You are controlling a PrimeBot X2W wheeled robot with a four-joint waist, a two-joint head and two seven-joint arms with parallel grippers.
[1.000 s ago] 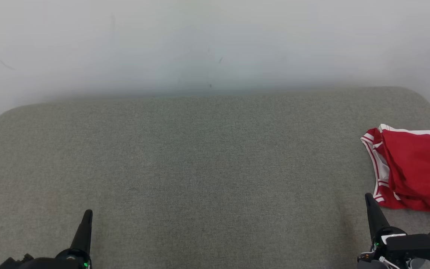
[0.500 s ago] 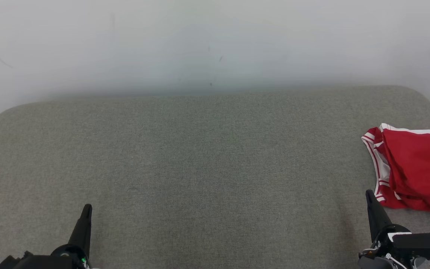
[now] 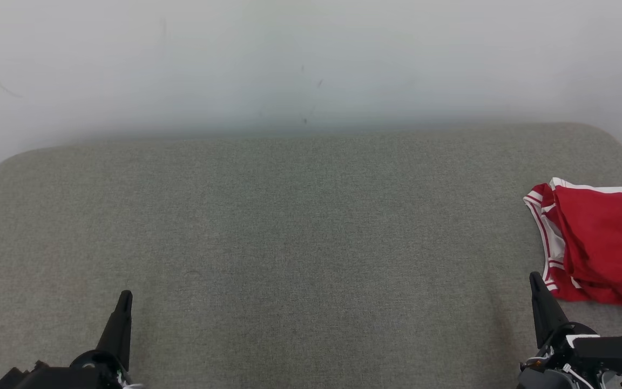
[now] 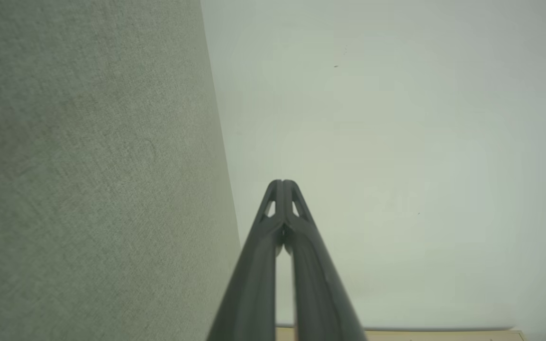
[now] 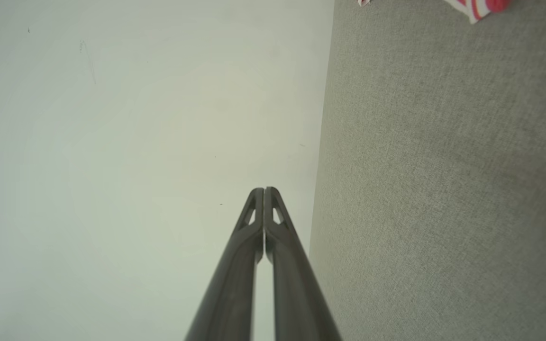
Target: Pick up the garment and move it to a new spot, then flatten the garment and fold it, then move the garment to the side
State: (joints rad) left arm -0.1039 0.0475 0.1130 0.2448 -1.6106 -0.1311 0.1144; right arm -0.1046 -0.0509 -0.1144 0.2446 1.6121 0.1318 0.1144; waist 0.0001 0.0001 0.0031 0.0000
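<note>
Garment (image 3: pixel 602 243): red with white trim, lay bunched at the desk's (image 3: pixel 300 227) right edge.
Left claw (image 3: pixel 125 296): pressed together, holding nothing, over the near left.
Right claw (image 3: pixel 533 278): pressed together, holding nothing, just beside the garment.

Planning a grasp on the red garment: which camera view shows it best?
The head view: the red garment lies bunched at the right edge of the grey surface, partly cut off by the frame. The right wrist view catches its striped corner at the top edge. The left wrist view faces the surface and wall.
</note>
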